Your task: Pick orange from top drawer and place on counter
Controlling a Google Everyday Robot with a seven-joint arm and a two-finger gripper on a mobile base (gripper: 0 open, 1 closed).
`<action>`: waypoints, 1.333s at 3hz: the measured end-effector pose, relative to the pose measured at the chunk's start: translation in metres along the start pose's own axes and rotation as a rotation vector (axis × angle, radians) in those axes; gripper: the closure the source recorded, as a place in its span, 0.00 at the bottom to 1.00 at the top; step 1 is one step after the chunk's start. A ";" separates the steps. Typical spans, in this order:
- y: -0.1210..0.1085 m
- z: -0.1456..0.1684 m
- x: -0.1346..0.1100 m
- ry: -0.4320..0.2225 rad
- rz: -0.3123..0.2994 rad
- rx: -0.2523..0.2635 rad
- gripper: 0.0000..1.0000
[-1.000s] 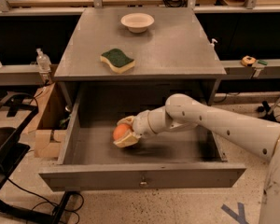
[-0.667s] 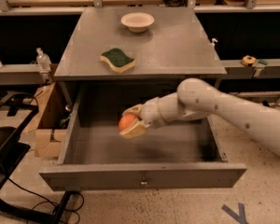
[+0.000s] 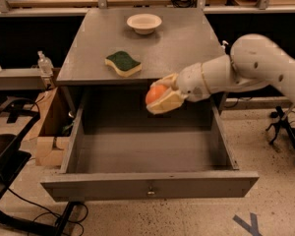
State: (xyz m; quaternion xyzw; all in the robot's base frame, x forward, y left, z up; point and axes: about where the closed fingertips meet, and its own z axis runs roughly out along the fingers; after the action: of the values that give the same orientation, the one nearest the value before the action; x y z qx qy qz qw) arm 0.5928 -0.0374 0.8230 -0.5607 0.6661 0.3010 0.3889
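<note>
Above the open top drawer [image 3: 147, 186], in the one camera view, the robot's hand [image 3: 162, 100] clasps the orange [image 3: 155, 94], level with the front edge of the tabletop [image 3: 187, 43]. A second ago the fruit was low inside the drawer; now it hangs clear of the drawer floor, raised and carried rightward. The pick looks complete. The placing remains, likely on bare tabletop beside the sponge [image 3: 123, 63], short of the bowl [image 3: 144, 22].

Speckled floor [image 3: 281, 196], wooden workbench [image 3: 64, 3] behind
</note>
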 end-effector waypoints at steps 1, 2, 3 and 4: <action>-0.031 -0.058 -0.043 -0.046 -0.007 0.065 1.00; -0.074 -0.092 -0.075 -0.091 -0.030 0.160 1.00; -0.112 -0.109 -0.089 -0.123 -0.040 0.278 1.00; -0.154 -0.118 -0.085 -0.147 -0.013 0.418 1.00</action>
State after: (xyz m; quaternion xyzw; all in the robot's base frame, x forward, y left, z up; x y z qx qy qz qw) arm 0.7285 -0.1217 0.9617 -0.4490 0.6801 0.1940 0.5461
